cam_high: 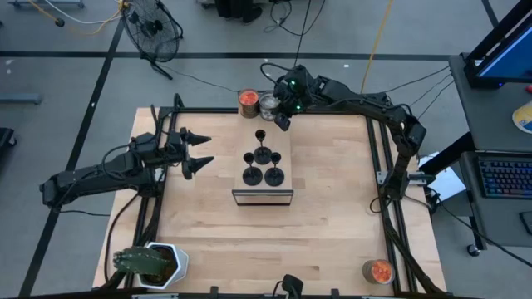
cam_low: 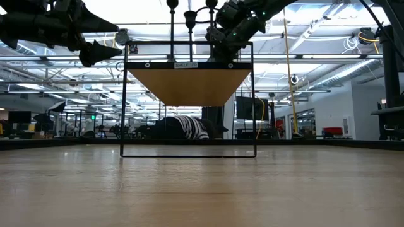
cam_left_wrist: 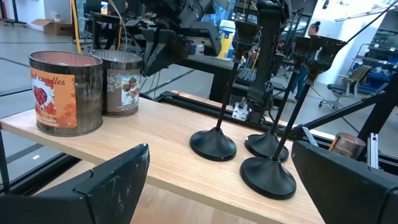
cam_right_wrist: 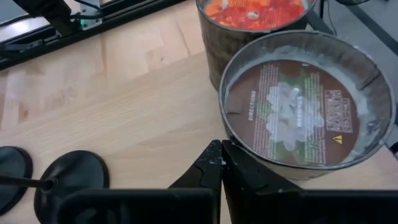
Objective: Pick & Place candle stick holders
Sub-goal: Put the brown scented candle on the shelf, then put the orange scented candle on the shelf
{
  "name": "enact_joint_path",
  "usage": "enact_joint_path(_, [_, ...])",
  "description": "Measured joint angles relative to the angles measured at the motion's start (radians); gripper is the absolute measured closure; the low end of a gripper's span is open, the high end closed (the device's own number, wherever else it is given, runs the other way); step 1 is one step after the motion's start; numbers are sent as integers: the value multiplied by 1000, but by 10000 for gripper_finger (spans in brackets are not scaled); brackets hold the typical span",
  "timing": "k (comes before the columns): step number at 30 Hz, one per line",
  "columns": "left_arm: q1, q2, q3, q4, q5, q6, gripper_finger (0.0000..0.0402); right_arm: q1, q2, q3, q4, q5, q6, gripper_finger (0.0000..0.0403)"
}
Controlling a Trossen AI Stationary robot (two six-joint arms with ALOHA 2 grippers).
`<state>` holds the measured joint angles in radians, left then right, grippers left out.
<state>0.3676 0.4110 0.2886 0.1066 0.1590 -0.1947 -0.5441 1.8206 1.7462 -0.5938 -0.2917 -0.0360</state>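
Three candle holders [cam_high: 264, 164] stand upright on the shelf [cam_high: 262, 196].
Left gripper [cam_high: 202, 149] spread; right gripper [cam_high: 283, 121] pressed together; stems barely visible from above.

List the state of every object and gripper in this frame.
Three black candle stick holders: upright on the raised wooden shelf, none held.
Orange-filled glass jar: upright, lidless, at the shelf's far edge.
Round silvery jar: upright, open-topped, beside it.
Second orange jar: upright, table's near right corner.
Left gripper: open, empty, left of the shelf.
Right gripper: shut, empty, by the silvery jar.
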Motion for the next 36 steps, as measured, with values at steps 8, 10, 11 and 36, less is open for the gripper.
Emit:
enact_joint_path(8, [0,0,0,0,-1,0,4,-10,0,0,18,2,-10,403])
enact_joint_path(10, [0,0,0,0,-1,0,4,-14,0,0,23,4,-10,403])
enact_joint_path(11, [0,0,0,0,-1,0,4,-17,0,0,25,4,-10,403])
enact_joint_path(36, [0,1,0,0,-1,3,4,57,-193,0,-413,170,62,403])
